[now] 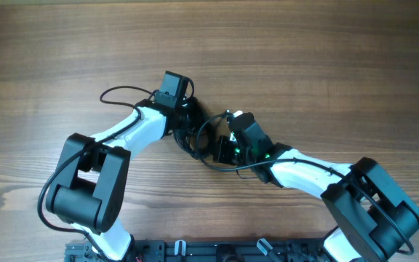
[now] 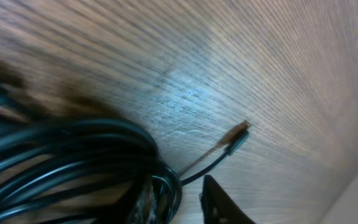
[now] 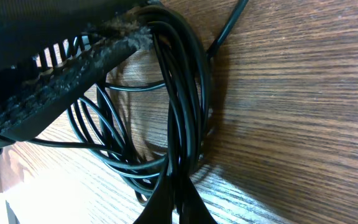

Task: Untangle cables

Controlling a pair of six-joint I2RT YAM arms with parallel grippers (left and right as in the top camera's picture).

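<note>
The cables (image 3: 182, 93) lay bunched near the middle of the table (image 1: 304, 58). The right gripper (image 3: 174, 204) was shut there. The left gripper (image 2: 178, 206), also mid-table, had its jaws slightly apart.

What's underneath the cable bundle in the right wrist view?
Wooden table shows through the loops of the cables. Whatever lies beneath the right pincer and the densest strands is covered.

Left claw (image 1: 189, 115) slightly parted; right claw (image 1: 222, 148) clamped tight.
</note>
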